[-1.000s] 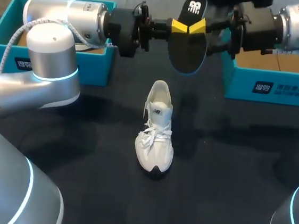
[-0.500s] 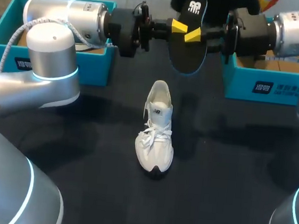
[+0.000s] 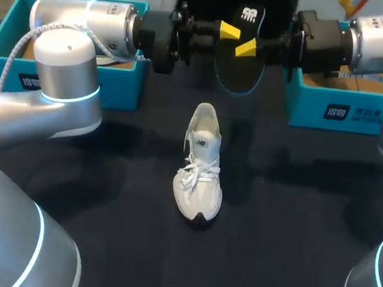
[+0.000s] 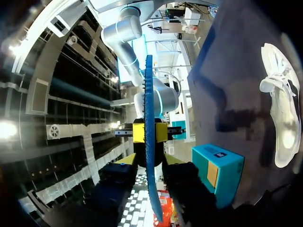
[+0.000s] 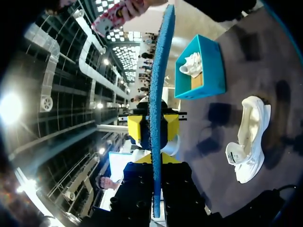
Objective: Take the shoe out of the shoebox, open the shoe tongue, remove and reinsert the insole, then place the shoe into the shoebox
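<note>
A dark insole (image 3: pixel 241 60) with a blue underside hangs in the air above the table's far middle, seen edge-on in both wrist views (image 4: pixel 149 142) (image 5: pixel 158 94). My right gripper (image 3: pixel 248 49) (image 5: pixel 154 163) is shut on the insole from the right. My left gripper (image 3: pixel 227 32) (image 4: pixel 149 163) faces it from the left, open, its fingers standing off either side of the insole. The white shoe (image 3: pixel 201 165) (image 4: pixel 279 113) (image 5: pixel 248 137) lies on the black table below, toe toward me.
A teal shoebox (image 3: pixel 74 83) (image 5: pixel 213 71) stands at the far left under my left arm, with a white shoe (image 5: pixel 193 64) inside. A second teal shoebox (image 3: pixel 345 112) (image 4: pixel 218 172) stands at the far right behind my right gripper.
My right gripper closed on the insole. My left gripper, which was shut on it, has opened. The insole stayed at about the same place in the air.
</note>
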